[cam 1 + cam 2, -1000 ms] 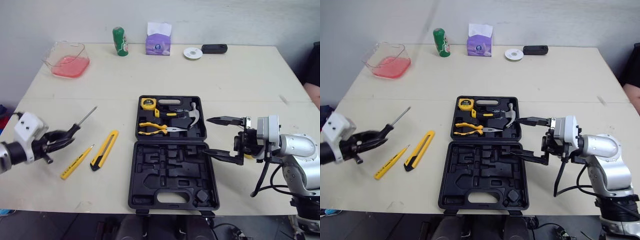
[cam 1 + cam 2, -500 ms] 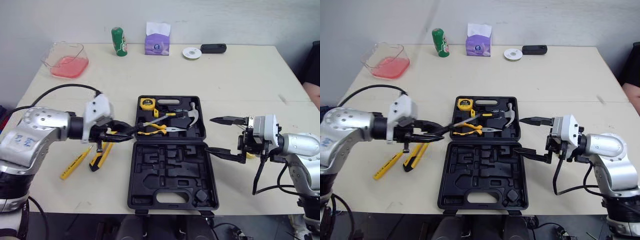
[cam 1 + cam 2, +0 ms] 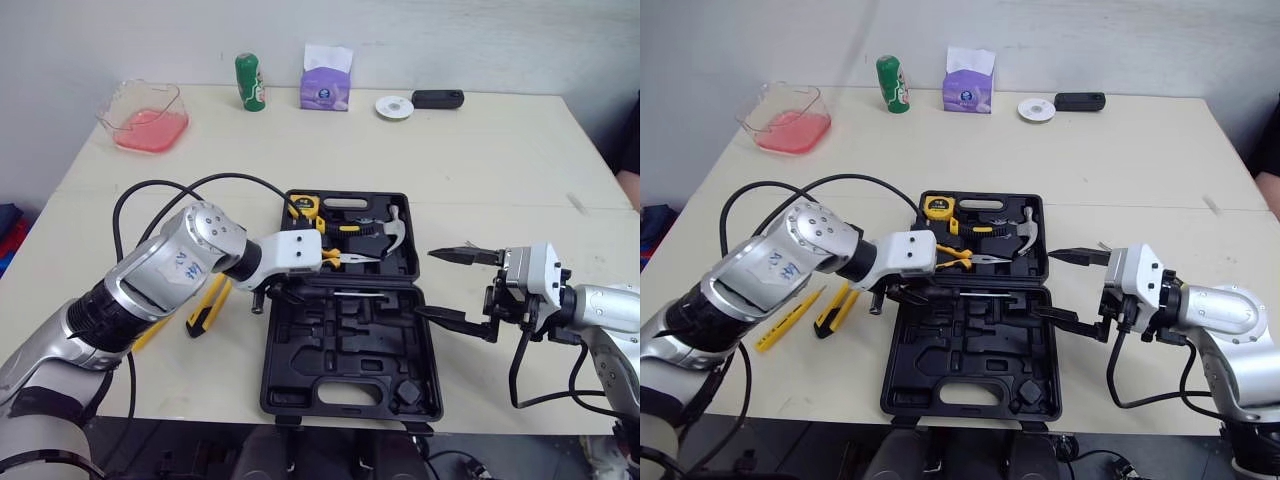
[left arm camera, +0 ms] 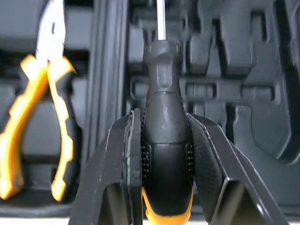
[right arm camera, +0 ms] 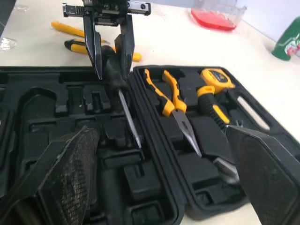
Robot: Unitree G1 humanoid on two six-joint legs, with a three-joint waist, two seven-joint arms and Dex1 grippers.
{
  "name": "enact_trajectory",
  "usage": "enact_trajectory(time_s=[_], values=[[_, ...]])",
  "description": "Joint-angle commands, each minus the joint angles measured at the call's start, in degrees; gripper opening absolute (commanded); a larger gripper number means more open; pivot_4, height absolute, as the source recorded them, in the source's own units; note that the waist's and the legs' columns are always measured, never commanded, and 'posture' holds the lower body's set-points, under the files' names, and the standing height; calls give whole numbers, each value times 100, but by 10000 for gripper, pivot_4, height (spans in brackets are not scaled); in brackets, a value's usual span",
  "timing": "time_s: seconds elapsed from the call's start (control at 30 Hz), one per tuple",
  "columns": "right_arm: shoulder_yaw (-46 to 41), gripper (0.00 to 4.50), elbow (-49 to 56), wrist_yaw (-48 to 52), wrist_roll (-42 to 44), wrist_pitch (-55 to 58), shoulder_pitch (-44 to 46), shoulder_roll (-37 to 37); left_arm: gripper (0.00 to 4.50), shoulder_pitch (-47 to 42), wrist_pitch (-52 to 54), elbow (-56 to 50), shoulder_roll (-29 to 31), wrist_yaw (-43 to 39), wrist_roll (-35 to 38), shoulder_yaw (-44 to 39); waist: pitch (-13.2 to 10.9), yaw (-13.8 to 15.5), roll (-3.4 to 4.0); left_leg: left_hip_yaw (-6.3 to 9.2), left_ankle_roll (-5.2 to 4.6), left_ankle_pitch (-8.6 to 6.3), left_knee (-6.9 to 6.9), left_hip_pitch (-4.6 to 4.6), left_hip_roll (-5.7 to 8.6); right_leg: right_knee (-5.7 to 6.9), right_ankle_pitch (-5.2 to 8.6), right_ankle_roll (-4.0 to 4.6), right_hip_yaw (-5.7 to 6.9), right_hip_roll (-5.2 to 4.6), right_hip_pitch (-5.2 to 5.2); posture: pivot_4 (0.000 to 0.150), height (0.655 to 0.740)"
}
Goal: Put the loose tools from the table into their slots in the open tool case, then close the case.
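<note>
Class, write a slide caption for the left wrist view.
Left claw shut on a black screwdriver over the open tool case; yellow-handled pliers lie in its other half.

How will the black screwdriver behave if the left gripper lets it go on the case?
The screwdriver probably stays stiff: thin metal shaft, solid handle. Its rounded handle may roll unless it sits in a slot of the case. The textured grip looks unlikely to slip.

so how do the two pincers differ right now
The left pincer is shut on the black-handled screwdriver; the right pincer is open and holds nothing. The left pincer is over the tool case near its hinge; the right pincer sits at its right edge. Both point toward the case.
</note>
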State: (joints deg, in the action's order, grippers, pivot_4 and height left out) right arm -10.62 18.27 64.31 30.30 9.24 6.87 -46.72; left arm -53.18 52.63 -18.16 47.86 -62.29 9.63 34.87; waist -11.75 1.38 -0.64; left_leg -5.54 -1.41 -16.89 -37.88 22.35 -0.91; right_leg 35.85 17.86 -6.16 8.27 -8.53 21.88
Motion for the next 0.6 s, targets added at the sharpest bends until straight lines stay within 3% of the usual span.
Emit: enact_trajectory(time_s=[0.03, 0.6], values=[[-224, 45000, 236, -29, 59, -127, -84, -17, 10143, -278, 215, -147, -122, 35, -365, 251, 0, 12, 0, 2, 0, 0, -4, 1, 0, 1, 0, 0, 1, 0, 0, 1500, 7400], [-155, 45000, 99, 4, -16, -369, -115, 77, 10143, -402, 89, 294, -545, -39, -925, 544, 0, 13, -1, 8, -4, -1, -19, 2, 0, 7, 0, 0, 4, -2, -7, 1500, 7400]])
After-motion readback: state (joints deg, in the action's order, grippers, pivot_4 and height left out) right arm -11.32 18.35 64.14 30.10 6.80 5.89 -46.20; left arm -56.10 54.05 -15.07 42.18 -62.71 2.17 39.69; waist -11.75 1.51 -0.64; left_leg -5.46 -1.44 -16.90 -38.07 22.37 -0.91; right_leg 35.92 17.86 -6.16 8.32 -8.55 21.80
